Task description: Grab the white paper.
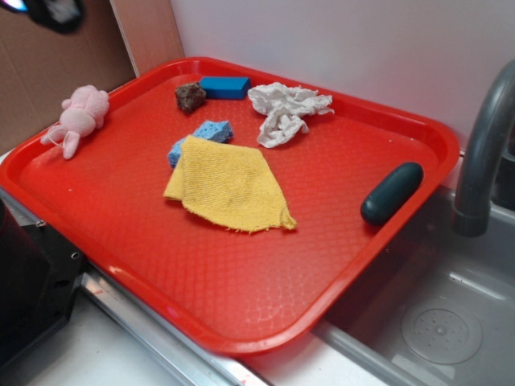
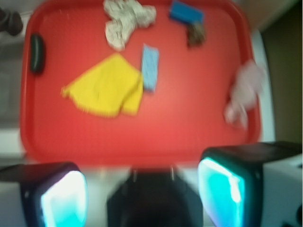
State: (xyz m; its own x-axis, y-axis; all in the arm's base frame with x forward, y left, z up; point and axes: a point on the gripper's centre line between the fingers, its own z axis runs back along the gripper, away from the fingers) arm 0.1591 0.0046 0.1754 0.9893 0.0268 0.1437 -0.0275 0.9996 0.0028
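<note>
Claw (image 2: 142, 189) fingers are standing wide apart and gripping nothing, hovering over the near rim of the red tray (image 1: 265, 322). White paper (image 1: 286, 112) is lying crumpled at the tray's far side, between the blue block (image 1: 224, 87) and the dark oblong piece (image 1: 392, 193), just beyond the yellow cloth (image 1: 229, 185).

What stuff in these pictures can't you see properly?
- Blue sponge: in the exterior view the yellow cloth covers part of it.
- Pink toy: smeared by blur in the wrist view, so no face shows.
- Claw: only its tips show at the bottom edge of the wrist view.
- Faucet: cut off by the exterior view's right edge.
- White paper: its underside is hidden.
</note>
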